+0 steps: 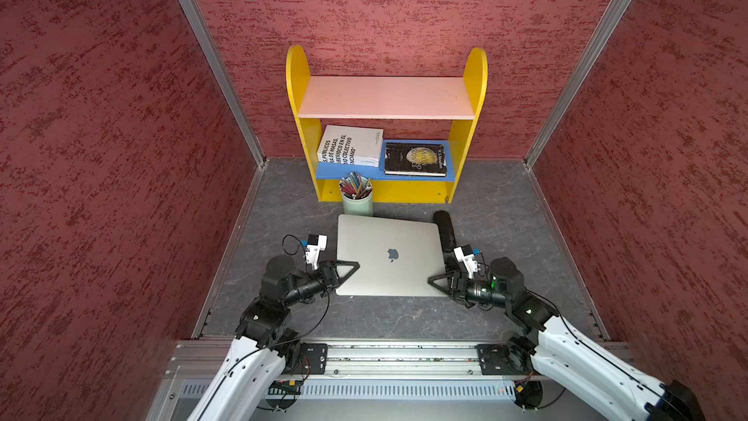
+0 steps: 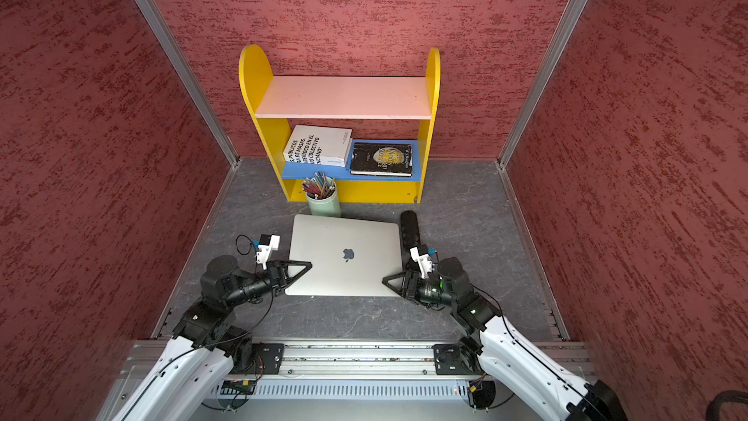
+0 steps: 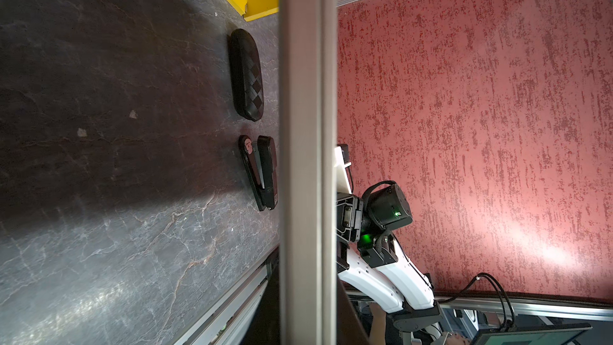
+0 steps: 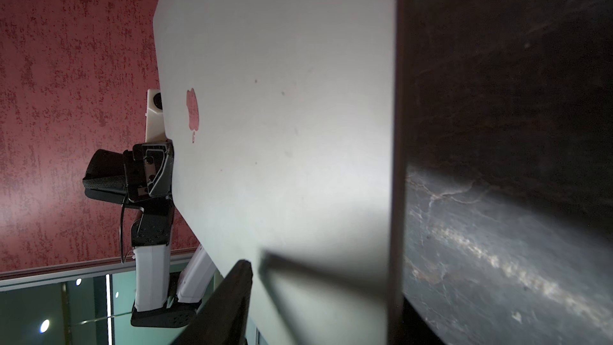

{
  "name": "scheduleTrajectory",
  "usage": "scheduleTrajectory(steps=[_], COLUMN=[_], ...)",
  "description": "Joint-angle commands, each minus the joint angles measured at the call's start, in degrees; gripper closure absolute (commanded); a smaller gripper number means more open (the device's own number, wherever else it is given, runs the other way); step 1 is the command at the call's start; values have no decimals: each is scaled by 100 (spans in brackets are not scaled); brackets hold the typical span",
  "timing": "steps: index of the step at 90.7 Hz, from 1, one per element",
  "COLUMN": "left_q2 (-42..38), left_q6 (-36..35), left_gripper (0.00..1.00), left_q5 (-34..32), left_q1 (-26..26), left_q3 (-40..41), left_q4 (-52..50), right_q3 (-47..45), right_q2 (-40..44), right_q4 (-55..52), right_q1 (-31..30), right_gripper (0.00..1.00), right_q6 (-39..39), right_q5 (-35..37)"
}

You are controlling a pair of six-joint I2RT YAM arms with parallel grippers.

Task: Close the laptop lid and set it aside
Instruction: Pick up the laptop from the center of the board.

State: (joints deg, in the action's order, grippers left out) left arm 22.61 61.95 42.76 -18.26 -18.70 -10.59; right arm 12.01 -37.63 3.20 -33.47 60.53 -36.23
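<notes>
Over the table [image 1: 506, 212] the laptop [image 1: 388, 245] is clamped by the left gripper [image 1: 354, 266]; the right gripper [image 1: 433, 279], grip unclear, should be closed squarely opposite

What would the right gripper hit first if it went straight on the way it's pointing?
The laptop: the right gripper points across its right edge, reaching over the lid. Whether they touch is unclear.
</notes>
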Motion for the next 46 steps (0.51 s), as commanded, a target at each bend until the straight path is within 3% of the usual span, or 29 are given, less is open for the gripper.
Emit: scheduleTrajectory(steps=[1,46], left_q2=[-134,59], left_q6=[-29,221], left_gripper=[100,100], left_q5=[200,204], left_q1=[44,79], left_q3=[15,442], left_q4=[1054,1563], right_q3=[12,-14], right_q2=[154,598], right_q4=[584,901], right_q1=[30,25], right_gripper=[47,65], right_q6=[42,259], right_q5=[-192,-162])
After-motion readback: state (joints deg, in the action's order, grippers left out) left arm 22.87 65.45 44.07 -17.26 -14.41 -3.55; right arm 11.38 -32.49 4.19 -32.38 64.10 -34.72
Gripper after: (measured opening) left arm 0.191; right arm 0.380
